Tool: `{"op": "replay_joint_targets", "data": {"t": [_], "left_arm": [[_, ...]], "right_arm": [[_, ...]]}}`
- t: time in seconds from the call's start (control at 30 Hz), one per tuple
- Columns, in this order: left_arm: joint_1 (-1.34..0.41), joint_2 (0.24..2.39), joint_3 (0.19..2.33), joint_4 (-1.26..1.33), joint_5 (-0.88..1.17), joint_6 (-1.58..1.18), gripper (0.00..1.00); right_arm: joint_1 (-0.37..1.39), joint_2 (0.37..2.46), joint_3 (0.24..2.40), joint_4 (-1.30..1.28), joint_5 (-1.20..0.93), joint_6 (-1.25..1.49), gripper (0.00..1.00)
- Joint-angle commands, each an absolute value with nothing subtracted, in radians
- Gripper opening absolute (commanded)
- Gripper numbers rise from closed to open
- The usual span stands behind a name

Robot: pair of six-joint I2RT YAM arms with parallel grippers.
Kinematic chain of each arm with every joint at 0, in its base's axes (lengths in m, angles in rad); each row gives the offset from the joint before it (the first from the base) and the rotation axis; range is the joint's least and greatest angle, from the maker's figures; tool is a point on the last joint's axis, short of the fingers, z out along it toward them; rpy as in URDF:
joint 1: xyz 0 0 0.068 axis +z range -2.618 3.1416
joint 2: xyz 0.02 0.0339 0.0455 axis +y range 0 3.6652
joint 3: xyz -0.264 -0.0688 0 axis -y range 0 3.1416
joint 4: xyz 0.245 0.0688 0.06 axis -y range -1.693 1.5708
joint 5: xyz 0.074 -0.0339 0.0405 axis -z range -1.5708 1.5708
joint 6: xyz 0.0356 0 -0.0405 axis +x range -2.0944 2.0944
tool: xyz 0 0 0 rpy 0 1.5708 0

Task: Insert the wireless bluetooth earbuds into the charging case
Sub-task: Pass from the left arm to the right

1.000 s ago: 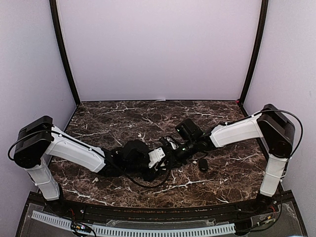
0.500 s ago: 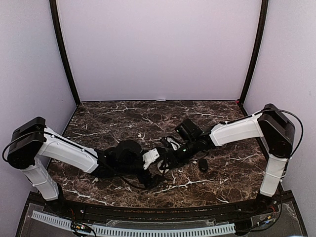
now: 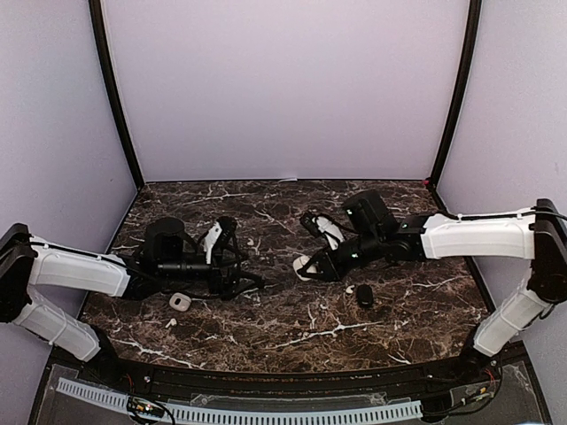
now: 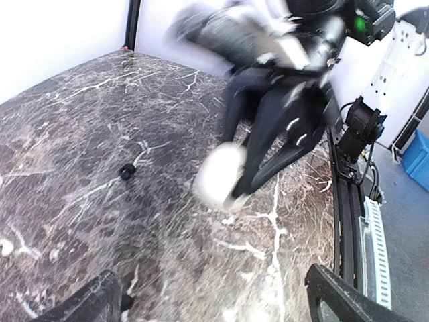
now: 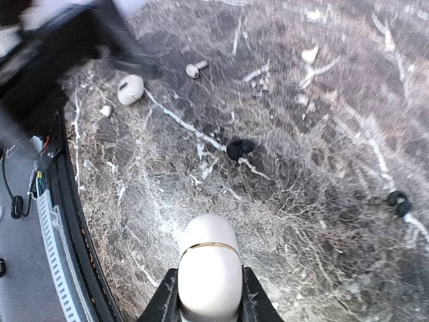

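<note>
Closed case (image 5: 209, 258) — in right claw (image 5: 209, 300).

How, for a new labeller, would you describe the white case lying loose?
On the marble table, look at the left half, on the near side of the left arm. The loose white case lies there, a rounded pebble. Its twin is clamped in the right arm's fingers; nothing touches this one.

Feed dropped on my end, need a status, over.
Left jaws open, empty. Right jaws shut on white pebble-shaped plastic case, lid closed. Nearest small black plastic earbud loose on dark marble table, uninserted. Nothing between them.
</note>
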State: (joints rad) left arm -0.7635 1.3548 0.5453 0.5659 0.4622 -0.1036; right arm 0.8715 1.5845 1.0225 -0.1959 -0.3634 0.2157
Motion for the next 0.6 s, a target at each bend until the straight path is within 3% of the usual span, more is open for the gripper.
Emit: {"op": "replay_joint_targets", "data": {"t": [0.0,0.1,0.37,0.57], "left_arm": [[-0.654,1.377,0.504,0.667,0.716,-0.188,0.98],[-0.641,1.418,0.526,0.667,0.828,-0.175,0.93],[-0.643,1.505,0.542,0.705,0.856,-0.116,0.87],[-0.698,1.496,0.521,0.713,0.744,0.005,0.84]], "right_arm": [[0.875,1.440,0.908,-0.010,-0.336,0.082,0.16],[0.877,1.419,0.873,0.000,-0.361,-0.040,0.18],[0.884,1.447,0.947,-0.124,-0.464,-0.364,0.20],[0.891,1.550,1.058,-0.275,-0.469,-0.495,0.20]]}}
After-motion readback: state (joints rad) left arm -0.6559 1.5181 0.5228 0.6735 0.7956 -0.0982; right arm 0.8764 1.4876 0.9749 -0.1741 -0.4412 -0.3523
